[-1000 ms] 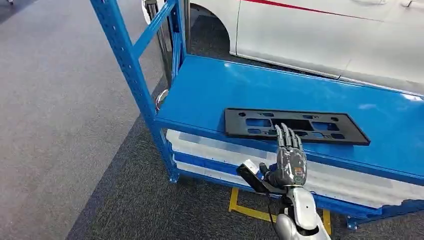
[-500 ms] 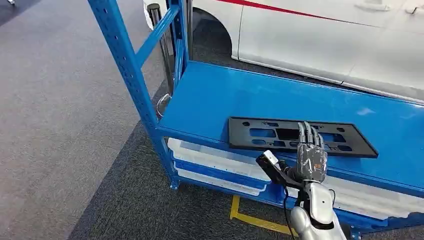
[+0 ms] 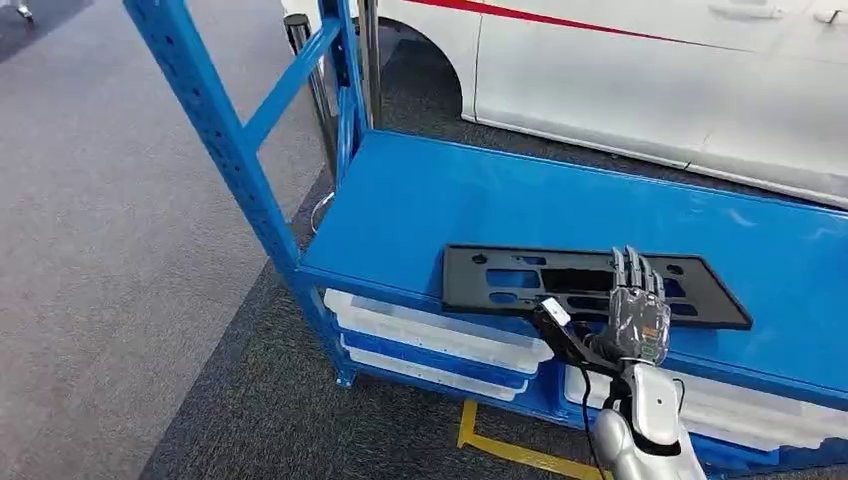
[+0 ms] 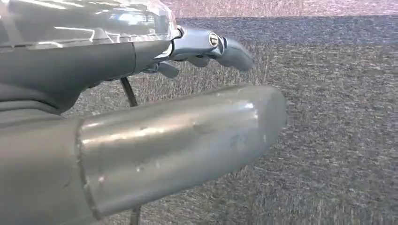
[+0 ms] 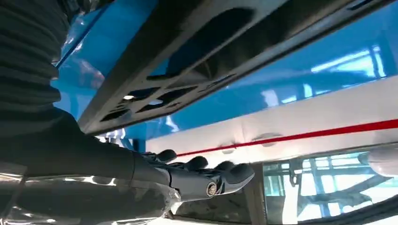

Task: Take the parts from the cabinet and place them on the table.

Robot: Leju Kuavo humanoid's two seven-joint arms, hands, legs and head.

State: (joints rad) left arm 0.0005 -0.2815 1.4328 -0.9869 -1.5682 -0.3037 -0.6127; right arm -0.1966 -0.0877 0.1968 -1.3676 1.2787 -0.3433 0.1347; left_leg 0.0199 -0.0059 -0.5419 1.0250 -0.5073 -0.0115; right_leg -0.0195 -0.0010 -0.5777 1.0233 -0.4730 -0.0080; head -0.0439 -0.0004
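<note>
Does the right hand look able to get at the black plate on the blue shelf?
Probably yes. The right hand is stretched over the near edge of the black plate, which lies alone on the blue shelf, with nothing between them.

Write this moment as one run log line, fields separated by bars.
stage: reach | right hand open above black plate part on blue shelf | left hand hangs over carpet

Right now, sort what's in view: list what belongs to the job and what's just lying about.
Job:
black plastic frame lying flat on the shelf
blue cabinet shelf
right robot hand, fingers straight, over the frame's near edge

Lying about:
white trays below the shelf
white car behind
yellow floor tape
</note>
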